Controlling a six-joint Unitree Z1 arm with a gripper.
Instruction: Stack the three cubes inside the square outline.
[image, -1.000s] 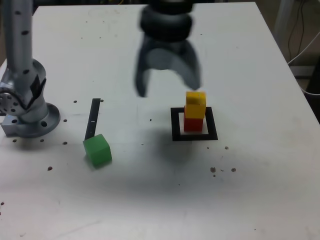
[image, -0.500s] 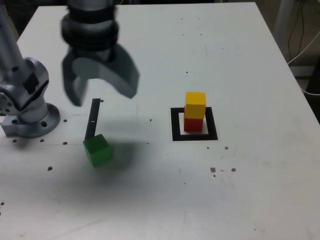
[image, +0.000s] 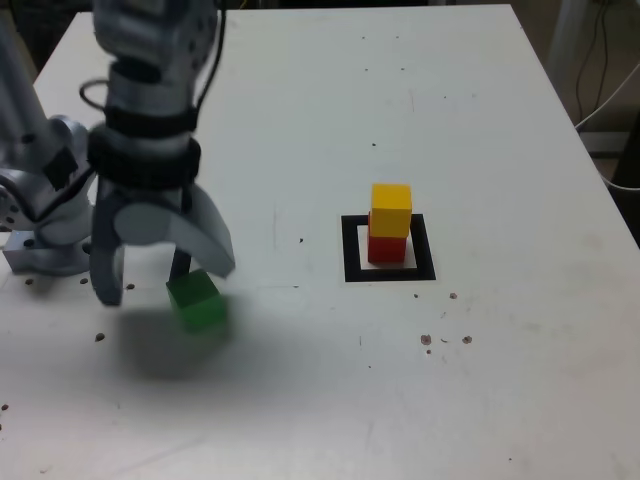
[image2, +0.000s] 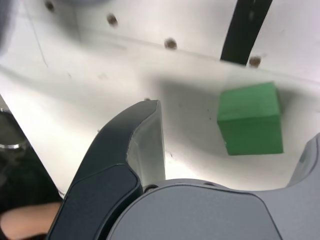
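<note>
yellow cube (image: 391, 209) atop red cube (image: 385, 247) (inside square outline (image: 350, 250)); green cube (image: 196, 300) apart.

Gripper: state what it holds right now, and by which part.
Nothing. The gripper is open above the table, and the green cube lies below its fingers, ungrasped.

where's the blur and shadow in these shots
Exterior view: the gripper is slightly smeared, and a soft dark shadow lies on the table below it beside the green cube. Wrist view: the near finger is sharp; the green cube is fairly sharp, shadowed.
</note>
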